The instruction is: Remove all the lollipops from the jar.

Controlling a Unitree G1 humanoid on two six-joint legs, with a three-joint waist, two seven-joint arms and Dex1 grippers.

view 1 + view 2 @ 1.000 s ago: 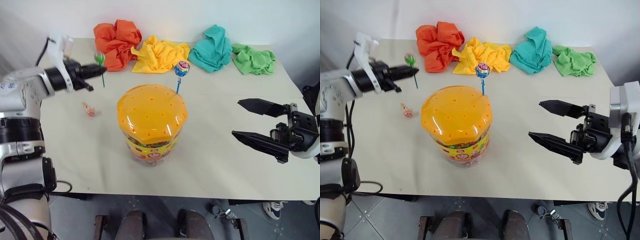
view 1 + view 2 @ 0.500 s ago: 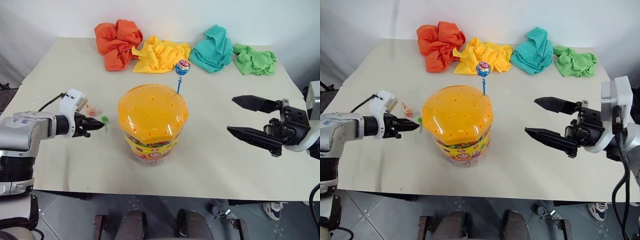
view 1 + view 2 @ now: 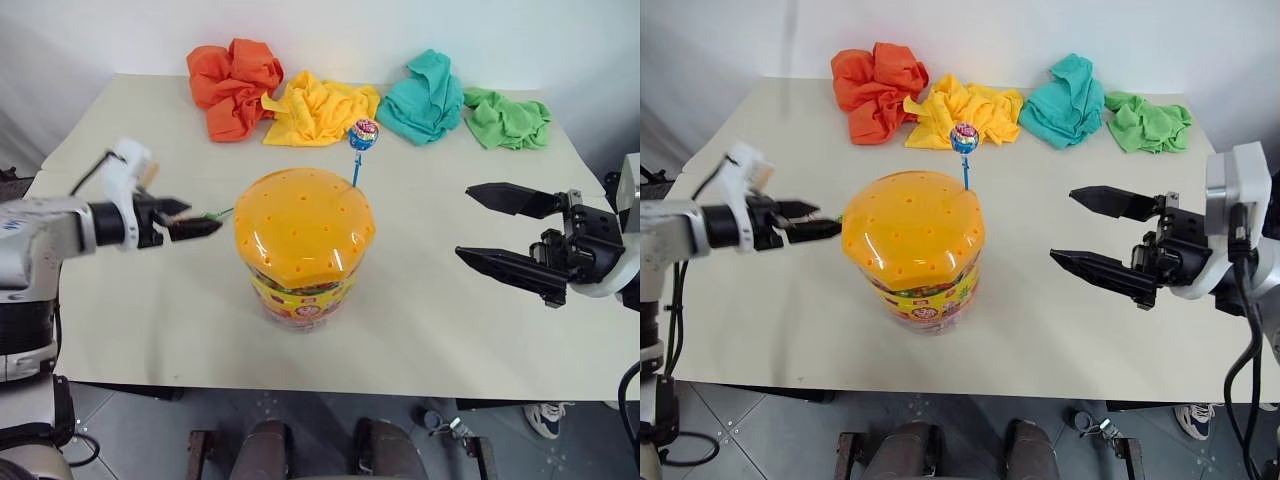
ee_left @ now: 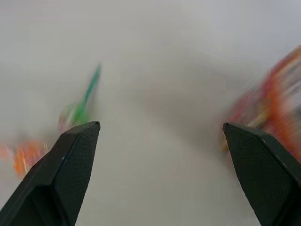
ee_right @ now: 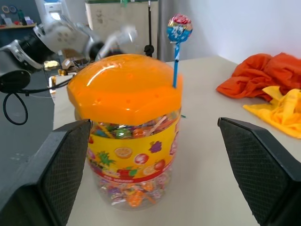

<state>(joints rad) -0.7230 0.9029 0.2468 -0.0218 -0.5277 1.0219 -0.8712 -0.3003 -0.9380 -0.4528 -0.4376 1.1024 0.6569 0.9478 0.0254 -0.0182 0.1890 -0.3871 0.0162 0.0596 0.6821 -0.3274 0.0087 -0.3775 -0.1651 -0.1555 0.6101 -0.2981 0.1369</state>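
Jar [image 3: 304,250] at table [image 3: 420,330] centre. Blue lollipop [image 3: 362,135] upright in lid, 1 o'clock edge, stick vertical. Right gripper [image 3: 488,229] at jar's 3 o'clock, spread wide, empty. Left gripper [image 3: 198,219] at 9 o'clock, spread, empty. Left arm nearer.

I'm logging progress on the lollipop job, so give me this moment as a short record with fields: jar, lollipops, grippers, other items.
jar: the jar stands upright mid-table, orange lid on
blue lollipop: the blue lollipop stands upright in a lid hole, not yet removed
green lollipop: the green lollipop lies on the table beside the jar
orange lollipop: the orange lollipop lies on the table next to the green one
left gripper: the left gripper is open, holding nothing
right gripper: the right gripper is open, holding nothing
other items: four cloths along the table's far edge
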